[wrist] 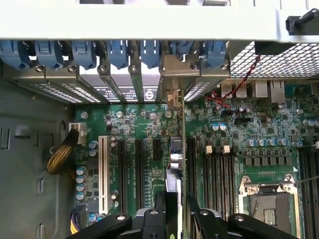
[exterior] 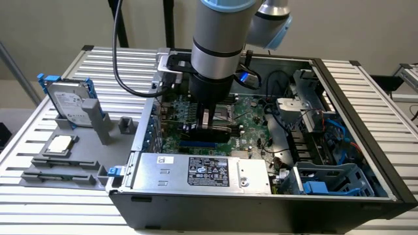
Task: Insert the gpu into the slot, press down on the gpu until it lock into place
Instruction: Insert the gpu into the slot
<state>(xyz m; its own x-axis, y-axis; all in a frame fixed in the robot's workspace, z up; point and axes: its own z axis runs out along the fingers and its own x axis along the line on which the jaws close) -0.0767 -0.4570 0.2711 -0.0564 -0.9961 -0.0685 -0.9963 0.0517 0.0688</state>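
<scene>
One arm coming pretty much straight down into an open PC case that's lying on its side on the slatted metal worktop. The wrist is vertical and the end effector is deep among the boards. Its fingers are clamped on the gpu, one on each flat face. The card stands on edge, so from the wrist camera you only get its thin top edge. Its long axis runs away from the end effector to the row of blue clips on the back wall of the case, and the metal bracket end sits right up against that wall. From where I'm standing, that puts the card lengthwise across the motherboard, bracket end toward the exterior view's left. The bright blue slot runs the same way, and a strip of it peeks out just beside the card's lower edge, on the side nearer the grey power supply. So the card is lined up right at the slot, but honestly I can't tell if it's fully seated or just resting on it. The CPU socket is off to one side of the card, well clear of it. Outside the case, a hard drive stands in a grey holder at the exterior view's left.
</scene>
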